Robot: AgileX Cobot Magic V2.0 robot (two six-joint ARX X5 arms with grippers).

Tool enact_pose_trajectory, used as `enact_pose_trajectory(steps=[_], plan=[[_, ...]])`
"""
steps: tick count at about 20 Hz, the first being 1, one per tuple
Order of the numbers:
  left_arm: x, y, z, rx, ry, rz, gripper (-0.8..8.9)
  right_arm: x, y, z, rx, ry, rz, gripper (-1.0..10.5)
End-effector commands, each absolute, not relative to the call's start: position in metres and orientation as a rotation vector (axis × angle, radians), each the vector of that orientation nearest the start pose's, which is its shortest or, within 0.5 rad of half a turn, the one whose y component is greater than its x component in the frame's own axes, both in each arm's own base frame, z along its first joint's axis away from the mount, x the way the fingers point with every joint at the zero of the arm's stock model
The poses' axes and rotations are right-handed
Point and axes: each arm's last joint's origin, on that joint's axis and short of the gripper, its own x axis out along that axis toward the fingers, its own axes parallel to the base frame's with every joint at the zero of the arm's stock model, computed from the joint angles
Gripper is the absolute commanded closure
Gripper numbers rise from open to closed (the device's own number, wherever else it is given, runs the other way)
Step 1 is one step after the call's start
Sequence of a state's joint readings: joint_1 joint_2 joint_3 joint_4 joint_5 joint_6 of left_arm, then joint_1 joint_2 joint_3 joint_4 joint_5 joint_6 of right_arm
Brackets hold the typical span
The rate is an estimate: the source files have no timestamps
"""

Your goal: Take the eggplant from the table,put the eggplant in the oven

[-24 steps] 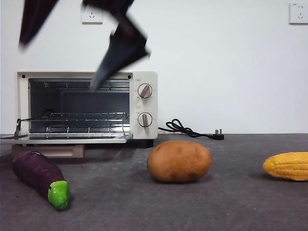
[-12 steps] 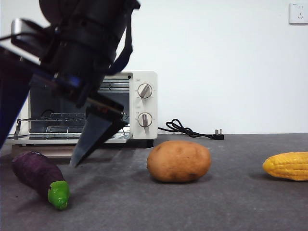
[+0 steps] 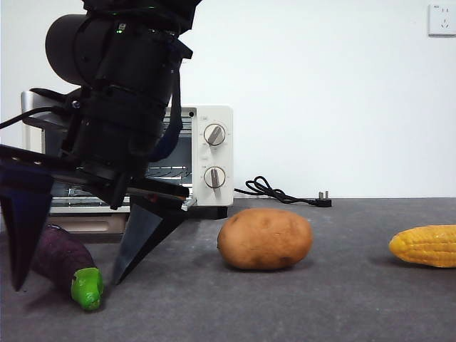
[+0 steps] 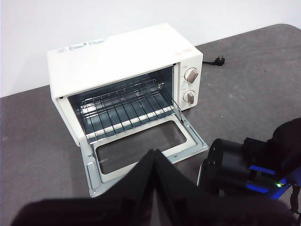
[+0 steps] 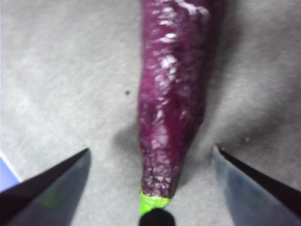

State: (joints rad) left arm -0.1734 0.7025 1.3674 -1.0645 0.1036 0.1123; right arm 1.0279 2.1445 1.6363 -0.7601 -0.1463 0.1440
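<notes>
Purple eggplant (image 5: 171,103) between wide-spread right claw (image 5: 150,176) jaws

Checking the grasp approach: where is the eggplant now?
In the front view the eggplant lies on the table, lower left, before the oven, between the right end effector's open jaws.

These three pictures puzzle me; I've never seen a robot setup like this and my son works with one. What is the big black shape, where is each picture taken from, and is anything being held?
It is a two-armed robot at a table. The low front picture looks across the table: the big black shape is the right gripper, jaws open, straddling the purple eggplant, which lies on the table, not gripped. Beside it lie a potato and a corn cob. Behind stands the white toaster oven, door open.

The close-up comes from the right arm's wrist, looking down on the eggplant between its jaws. The other comes from the left wrist: the left gripper is shut, empty, waiting above the oven.
</notes>
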Motion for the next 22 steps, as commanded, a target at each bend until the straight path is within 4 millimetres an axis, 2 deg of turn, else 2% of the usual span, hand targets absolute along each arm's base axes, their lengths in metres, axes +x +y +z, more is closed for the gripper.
enact_pose_trajectory(steps=[1,2,9,11,15,17,22], plan=[[0.061,-0.014,0.435,0.139,0.380,-0.302,8.19,0.221,0.378,0.154,-0.469,1.284,0.864,8.5],[0.061,-0.014,0.435,0.139,0.379,-0.302,8.19,0.221,0.378,0.154,-0.473,1.273,0.856,9.5],[0.061,-0.014,0.435,0.140,0.379,-0.301,8.19,0.222,0.382,0.157,-0.463,1.224,0.844,9.6],[0.061,-0.014,0.435,0.144,0.380,-0.288,8.19,0.219,0.380,0.174,-0.451,1.199,0.868,9.6],[0.061,-0.013,0.434,0.153,0.385,-0.275,8.19,0.208,0.371,0.227,-0.371,1.110,0.972,9.6],[0.061,-0.013,0.433,0.153,0.396,-0.276,8.19,0.209,0.368,0.244,-0.344,1.045,0.993,9.6],[0.061,-0.013,0.433,0.153,0.402,-0.277,8.19,0.245,0.356,0.251,-0.169,0.999,1.019,9.6]])
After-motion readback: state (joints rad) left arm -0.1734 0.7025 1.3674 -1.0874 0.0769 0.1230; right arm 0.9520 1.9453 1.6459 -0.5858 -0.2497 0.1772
